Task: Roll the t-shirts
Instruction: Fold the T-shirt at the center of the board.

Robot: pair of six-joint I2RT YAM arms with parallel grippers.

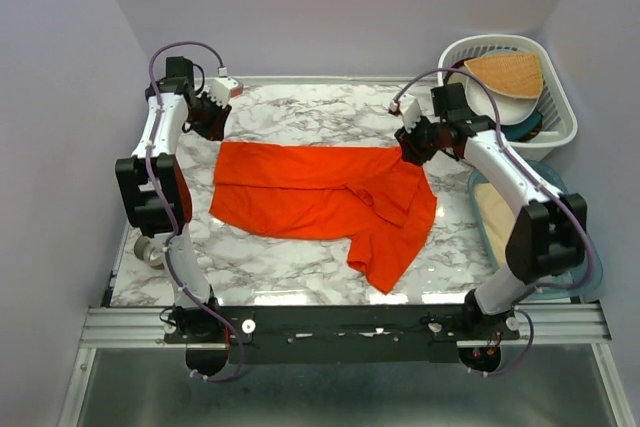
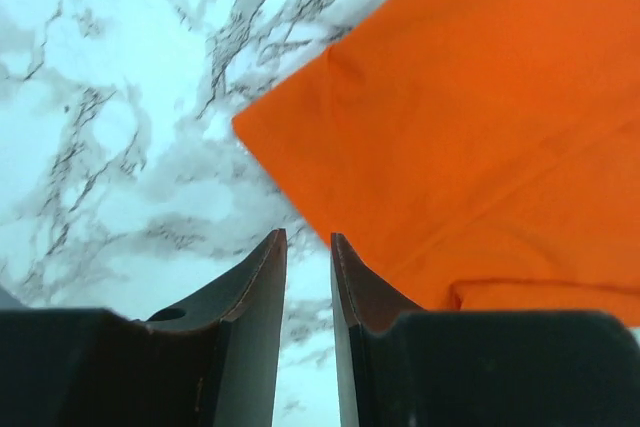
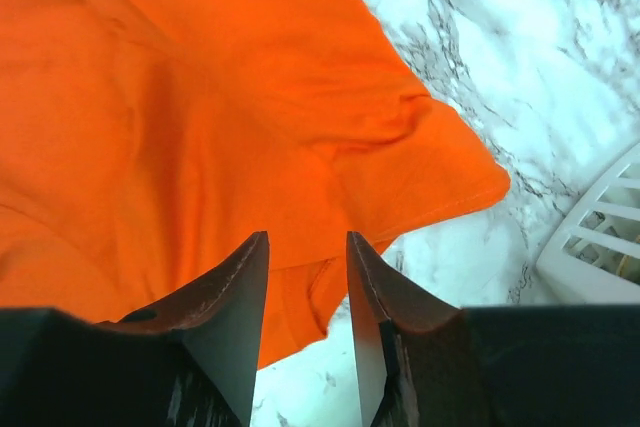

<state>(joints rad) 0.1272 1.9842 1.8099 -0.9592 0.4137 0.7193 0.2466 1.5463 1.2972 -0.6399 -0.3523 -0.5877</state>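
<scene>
The orange-red t-shirt [image 1: 320,197] lies spread and partly folded on the marble table [image 1: 300,112], one end trailing toward the front right. My left gripper [image 1: 210,119] hovers at the shirt's far left corner; in the left wrist view its fingers [image 2: 308,239] stand slightly apart and empty over bare marble, with the shirt's corner [image 2: 450,127] just ahead on the right. My right gripper [image 1: 412,147] hovers at the shirt's far right corner; in the right wrist view it [image 3: 308,237] is open and empty just above the shirt's edge [image 3: 250,97].
A white slatted basket [image 1: 555,97] with dishes and an orange waffle-patterned item stands at the back right; its rim shows in the right wrist view [image 3: 600,237]. A blue tray [image 1: 480,212] lies at the right edge. A small metal object [image 1: 150,252] sits at the left edge.
</scene>
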